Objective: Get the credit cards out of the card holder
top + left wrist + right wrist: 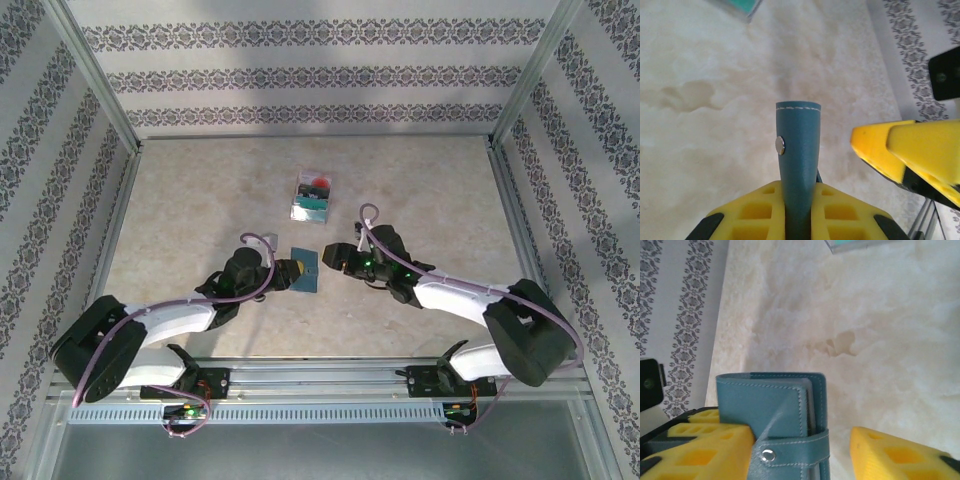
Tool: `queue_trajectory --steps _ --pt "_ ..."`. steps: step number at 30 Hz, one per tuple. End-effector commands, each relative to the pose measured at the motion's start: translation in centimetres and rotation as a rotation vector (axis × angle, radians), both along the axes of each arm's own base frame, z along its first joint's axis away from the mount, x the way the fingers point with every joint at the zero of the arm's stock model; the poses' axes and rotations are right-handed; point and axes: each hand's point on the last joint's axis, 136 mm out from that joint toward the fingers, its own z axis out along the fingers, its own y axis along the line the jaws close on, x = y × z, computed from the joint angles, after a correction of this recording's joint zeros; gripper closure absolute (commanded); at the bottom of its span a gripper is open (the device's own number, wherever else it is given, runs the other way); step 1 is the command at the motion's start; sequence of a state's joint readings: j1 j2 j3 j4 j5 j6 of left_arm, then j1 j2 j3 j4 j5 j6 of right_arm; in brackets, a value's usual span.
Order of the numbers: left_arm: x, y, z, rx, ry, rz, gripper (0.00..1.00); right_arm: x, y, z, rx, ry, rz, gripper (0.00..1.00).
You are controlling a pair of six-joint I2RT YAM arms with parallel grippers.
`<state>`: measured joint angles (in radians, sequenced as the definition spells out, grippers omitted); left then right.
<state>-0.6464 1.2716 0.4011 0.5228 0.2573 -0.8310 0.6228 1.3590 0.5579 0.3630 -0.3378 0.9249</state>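
So the setup is a beige marbled table (200, 200) boxed in by walls (300, 75) with striped floral wallpaper and a bare metal frame (95, 75), and there's a faint darker blotch (687, 95) on the tabletop. The slate-blue card holder (306, 268) sits near the middle front of the table, right between the two grippers. The left gripper (292, 269) has it for real: in the left wrist view its yellow fingers (760, 212) are pinched tight on the holder, which sticks up edge-on from between them with a little silver snap (780, 145) on the side. The right gripper (334, 260) is on the opposite side and its fingers (705, 445) are spread apart. In the right wrist view the holder's folded panel and snap strap (800, 450) sit between them, close against the one finger, with a clear gap of bare table before the other, so it's loose around it and not clamping. Honestly can't tell if the holder's bottom edge is on the table or lifted a bit. A clear plastic box with things in it is farther back toward the far wall, well apart from the holder, teal-green on top with some red and white showing.
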Motion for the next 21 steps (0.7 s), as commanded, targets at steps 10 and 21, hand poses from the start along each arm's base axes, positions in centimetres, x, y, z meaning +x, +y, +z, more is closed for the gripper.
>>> queue_trajectory --steps 10,21 --pt "-1.0 -2.7 10.4 -0.023 -0.344 -0.293 0.95 -0.1 -0.9 8.8 0.061 -0.315 0.058 0.31" --pt "-3.0 -4.7 13.7 -0.141 -0.433 -0.465 0.96 -2.4 -1.1 13.8 0.130 -0.484 0.129 0.27"
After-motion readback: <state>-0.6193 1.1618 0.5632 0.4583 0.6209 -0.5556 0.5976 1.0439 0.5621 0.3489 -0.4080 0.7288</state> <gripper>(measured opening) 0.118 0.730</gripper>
